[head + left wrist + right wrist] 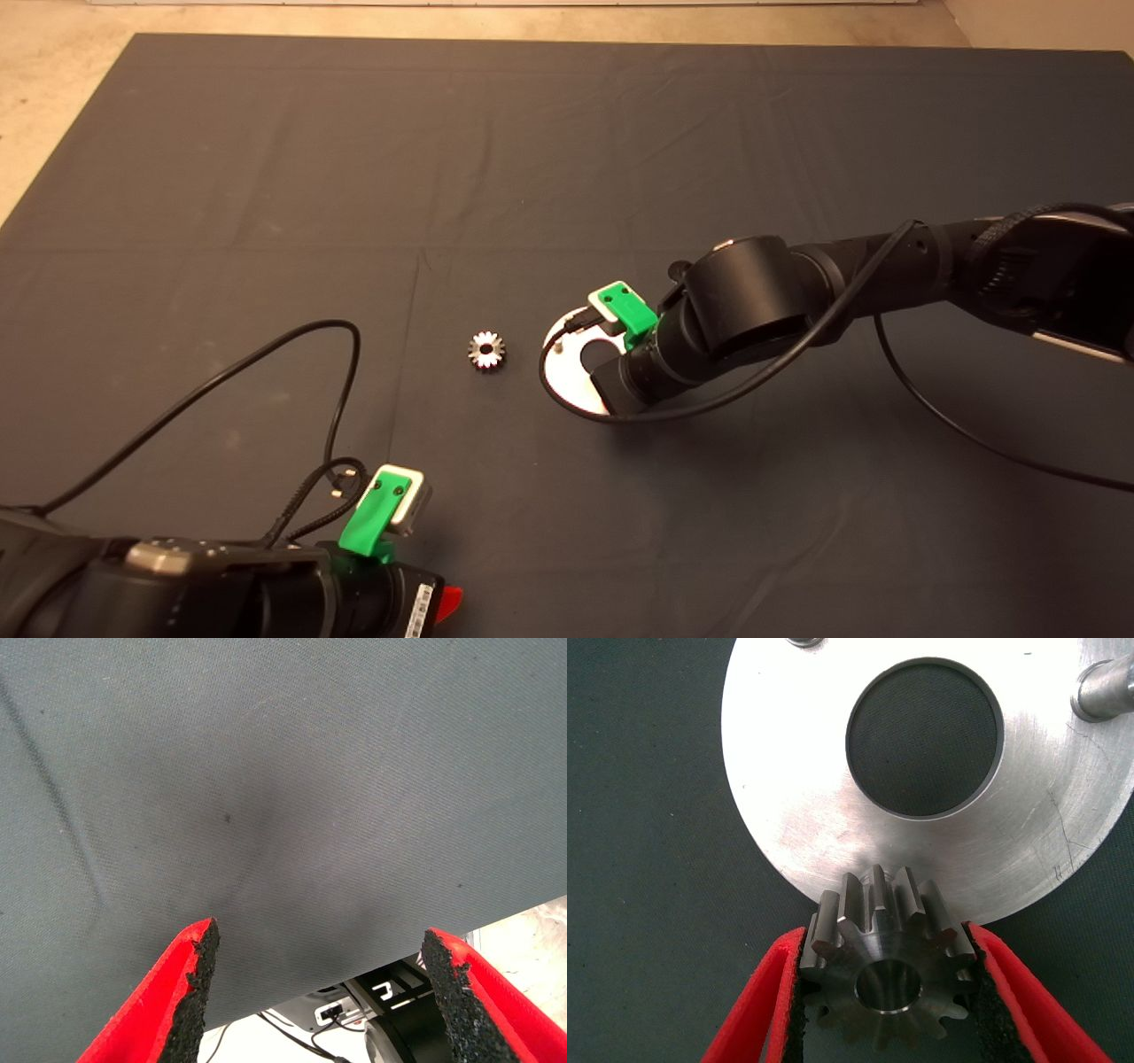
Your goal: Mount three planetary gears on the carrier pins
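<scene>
Left tool [447, 602], parked at the head view's lower-left edge, red fingers [177, 992] spread apart over bare dark mat [283, 771], holding nothing. Right tool [881, 992], item at work: reaches in from 3 o'clock and hangs over the carrier disc [567, 377], fingers clamped on the toothed flanks of one planetary gear [881, 966], bore facing the wrist camera. Held gear sits over the disc's near rim; whether it rests on a pin cannot be told, since any third pin is hidden beneath it. Carrier pins: one [1103, 691] stands bare at the disc's rim beyond the large centre hole [926, 735], another's base [804, 641] barely shows at the frame edge. Second planetary gear [486, 350] lies flat on the mat just beside the disc at its 9 o'clock, nearer the right tool than the left. Third gear not seen. Judgement: coming move turns on lining the held gear's bore axis upright over a pin.
</scene>
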Robot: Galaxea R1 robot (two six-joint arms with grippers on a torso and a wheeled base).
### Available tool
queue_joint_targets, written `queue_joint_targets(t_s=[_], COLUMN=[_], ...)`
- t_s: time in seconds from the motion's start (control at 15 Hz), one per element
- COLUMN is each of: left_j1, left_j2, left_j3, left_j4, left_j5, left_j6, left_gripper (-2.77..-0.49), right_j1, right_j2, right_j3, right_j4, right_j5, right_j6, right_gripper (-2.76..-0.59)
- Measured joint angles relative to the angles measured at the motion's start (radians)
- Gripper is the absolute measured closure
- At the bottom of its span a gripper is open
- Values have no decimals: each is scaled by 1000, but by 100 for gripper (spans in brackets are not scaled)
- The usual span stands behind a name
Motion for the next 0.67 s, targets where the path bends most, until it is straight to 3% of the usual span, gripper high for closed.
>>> queue_joint_targets(t_s=[0.2, 0.67], left_j1=[0, 0], left_j2=[3, 4], left_j3=[0, 0], left_j4=[0, 0], left_j5=[0, 0], left_j6=[0, 0], left_gripper=[-162, -162], right_j1=[1, 2], right_j2=[5, 8], right_j3=[-5, -9], right_j4=[3, 7], right_j5=[-7, -8], right_j6=[-5, -18], right_gripper=[-107, -107])
